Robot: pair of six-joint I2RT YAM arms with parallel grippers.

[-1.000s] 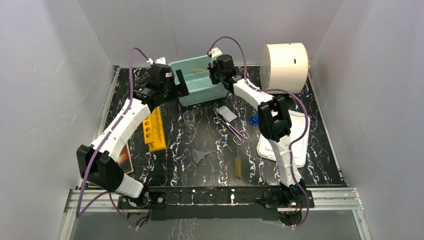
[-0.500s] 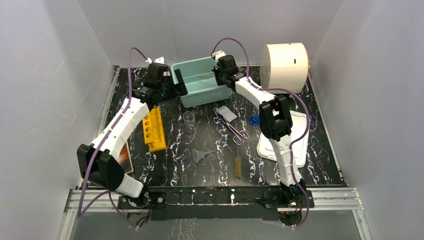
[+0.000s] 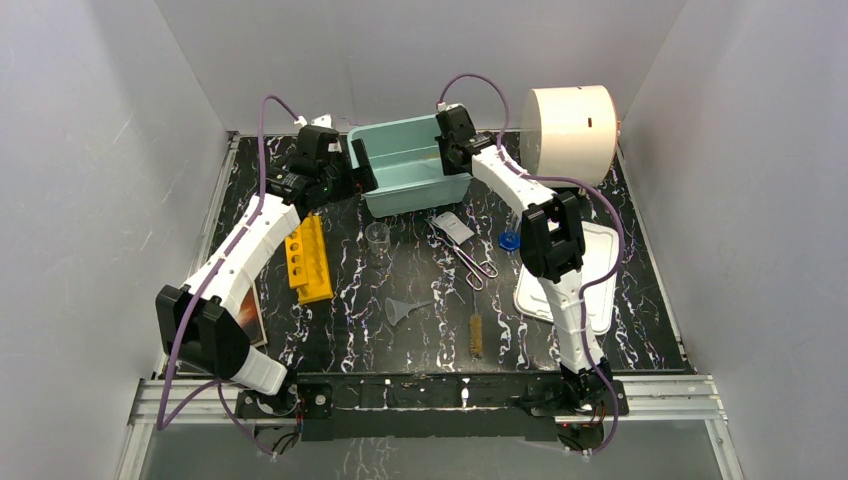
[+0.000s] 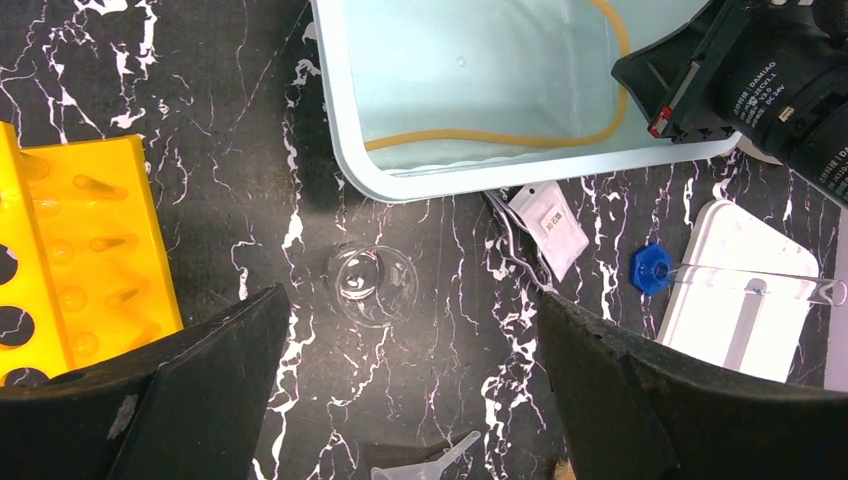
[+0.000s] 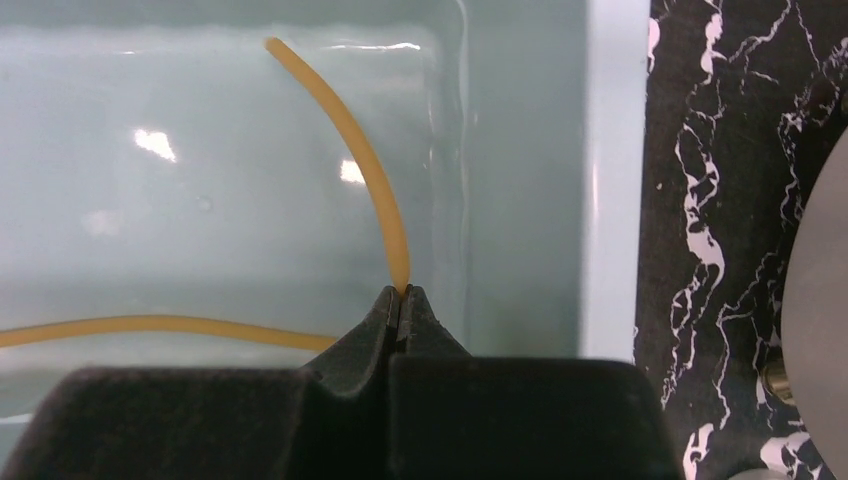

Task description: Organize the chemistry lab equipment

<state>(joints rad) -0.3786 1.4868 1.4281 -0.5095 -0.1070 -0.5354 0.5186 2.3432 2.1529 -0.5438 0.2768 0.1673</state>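
My right gripper [image 3: 447,152] is over the right end of the teal bin [image 3: 410,197]. In the right wrist view it [image 5: 400,296] is shut on the tan rubber tube [image 5: 362,165], which curls along the bin floor [image 4: 500,137]. My left gripper [image 3: 355,172] hangs open and empty by the bin's left end, and the left wrist view [image 4: 410,310] looks down on the clear beaker [image 4: 372,285]. The beaker [image 3: 377,235], clear funnel [image 3: 402,309], brown brush [image 3: 476,335] and metal tongs [image 3: 465,255] lie on the table. A glass tube [image 4: 760,275] stands on a blue base beside the white tray.
A yellow rack [image 3: 309,258] stands left of the beaker, with a book [image 3: 248,318] nearer the left edge. A white tray [image 3: 592,275] lies at the right and a big white cylinder [image 3: 568,122] at the back right. A small white packet [image 3: 455,226] lies by the tongs.
My right gripper has moved toward the bin's front right with the tube in it. The bin has shifted slightly to the right. The left gripper has barely moved.
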